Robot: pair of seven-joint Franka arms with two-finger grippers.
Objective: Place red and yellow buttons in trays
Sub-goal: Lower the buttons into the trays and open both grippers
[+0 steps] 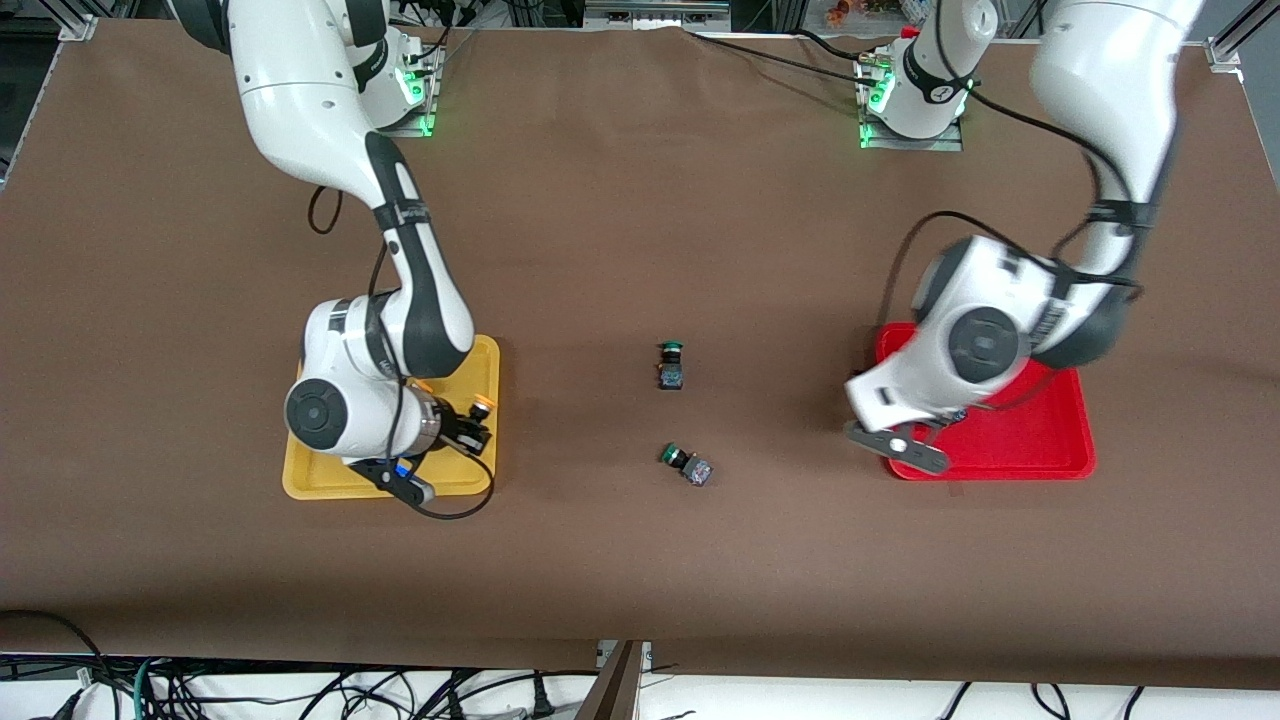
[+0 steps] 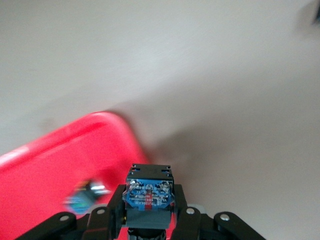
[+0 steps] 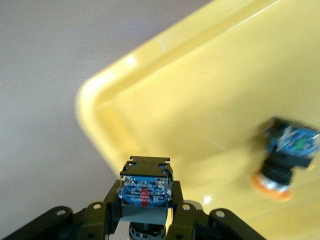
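Nearest my front camera lies a green-capped switch (image 1: 686,464), with its twin (image 1: 671,366) a little farther back, both mid-table and no part of my job. At the right arm's end, the right gripper (image 1: 472,428) hangs over the yellow tray (image 1: 480,472), clamped on an orange-capped button (image 1: 483,408). At the left arm's end, the left gripper (image 1: 948,415) sits over the red tray (image 1: 1040,440), mostly hidden by its own wrist.

From the left wrist, I see the fingers (image 2: 116,210) closed on a dark button body (image 2: 149,194) above the red tray's (image 2: 55,170) corner, where a blurred switch (image 2: 85,196) already rests.

From the right wrist, the fingers (image 3: 111,212) pinch a like body (image 3: 145,192) just inside the yellow tray's (image 3: 165,110) rim; another orange-capped button (image 3: 285,160) lies within.

My worry: both loads hang close to tray edges. Released from there, either could strike the rim and tumble onto the table, or knock the button already placed.
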